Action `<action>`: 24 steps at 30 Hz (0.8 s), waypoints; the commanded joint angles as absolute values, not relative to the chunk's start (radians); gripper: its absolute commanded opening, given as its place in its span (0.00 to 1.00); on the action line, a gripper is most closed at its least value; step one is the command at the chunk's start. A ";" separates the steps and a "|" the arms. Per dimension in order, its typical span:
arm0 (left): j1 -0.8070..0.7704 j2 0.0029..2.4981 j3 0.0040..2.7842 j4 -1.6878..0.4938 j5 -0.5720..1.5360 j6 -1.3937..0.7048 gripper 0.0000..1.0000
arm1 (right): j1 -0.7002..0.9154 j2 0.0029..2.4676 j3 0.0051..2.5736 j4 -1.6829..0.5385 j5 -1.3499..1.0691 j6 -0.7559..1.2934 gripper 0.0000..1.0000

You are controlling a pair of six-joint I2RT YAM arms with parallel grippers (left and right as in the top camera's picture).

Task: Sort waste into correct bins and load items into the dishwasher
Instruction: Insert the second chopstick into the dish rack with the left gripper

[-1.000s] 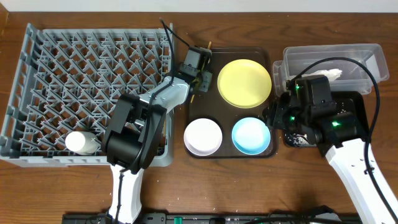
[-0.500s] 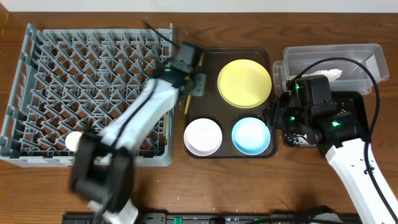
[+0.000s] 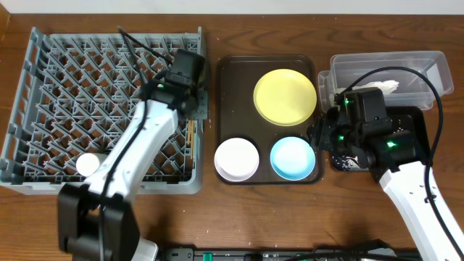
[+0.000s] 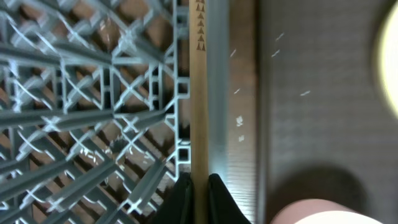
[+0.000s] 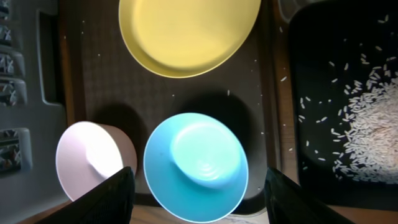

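Observation:
My left gripper is shut on a thin wooden chopstick, held along the right edge of the grey-blue dish rack. A white cup lies in the rack. My right gripper is open and empty above the light blue bowl. The white bowl and the yellow plate sit beside it. White paper lies in the clear tub. Rice lies in the black tray. The green wrapper is out of view.
The dark brown serving tray holds the plate and both bowls, with a few stray rice grains on it. The black tray sits under my right arm, in front of the clear tub. Bare wooden table runs along the front.
My left arm has swung left from the brown tray's left edge to the rack's right edge, carrying the chopstick. The right arm has not moved.

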State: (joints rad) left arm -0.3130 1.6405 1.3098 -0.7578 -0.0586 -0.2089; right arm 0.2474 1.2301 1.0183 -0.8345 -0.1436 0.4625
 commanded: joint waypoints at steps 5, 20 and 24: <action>-0.303 1.721 1.291 -0.727 -0.181 -0.188 0.08 | 0.264 1.231 1.017 -0.831 -0.124 0.448 0.64; -0.304 1.480 1.316 -0.839 -0.018 -0.188 0.48 | 0.264 1.231 1.017 -0.822 -0.119 0.446 0.76; -0.304 1.305 1.316 -0.891 -0.019 -0.187 0.71 | 0.264 1.231 1.017 -0.818 -0.109 0.430 0.99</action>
